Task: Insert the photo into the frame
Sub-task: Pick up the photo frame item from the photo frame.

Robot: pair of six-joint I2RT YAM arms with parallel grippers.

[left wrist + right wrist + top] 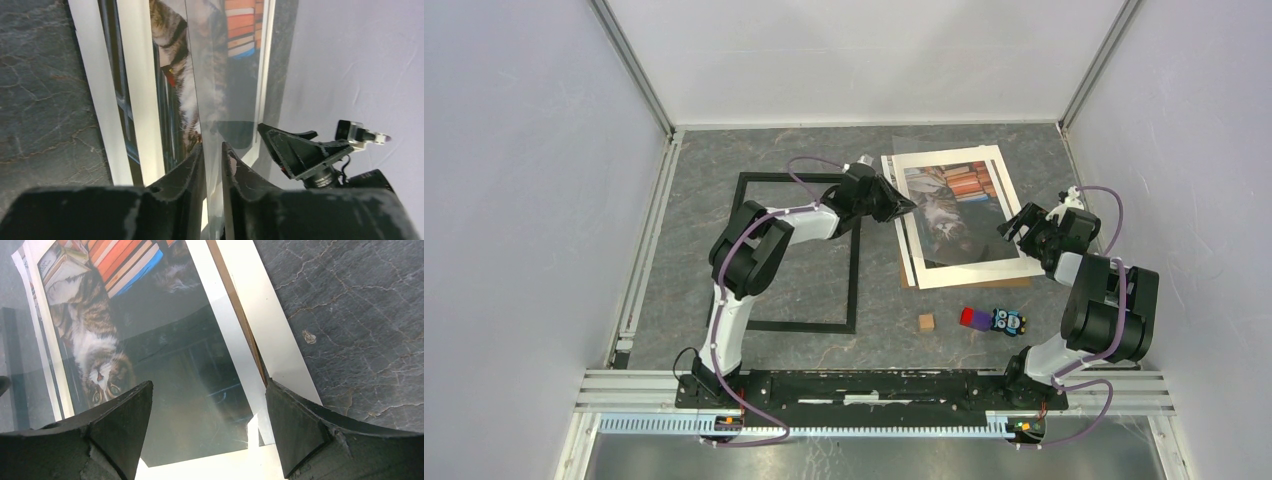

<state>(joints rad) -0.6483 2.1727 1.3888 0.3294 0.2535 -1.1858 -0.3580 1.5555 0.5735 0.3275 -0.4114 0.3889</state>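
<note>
left hand [212, 154] is clamped on edge of clear sheet [220, 75] above photo [949, 205] | right hand [209, 386] is held open near photo's right side | frame [853, 285] is laid flat on bench [724, 150], left of photo | sheet is best lifted level and slowly, unbent

Cannot follow the frame [804, 326] all the way round: lost under the left arm along its left rail and at its far right corner. Cannot see the photo [90, 335] whole in any of the 3 views; dimmed by glare and dark reflections on the clear pane [210, 385] above it, cropped at the top in both wrist views. Can glimpse the backing board [239, 315] only as a thin brown sliver. Cannot see the pane's near edge, pinched inside the left gripper [212, 150]. Can identify the 3 trinkets [972, 319] near the board: a wooden cube, a red-and-purple block, a blue owl.
</note>
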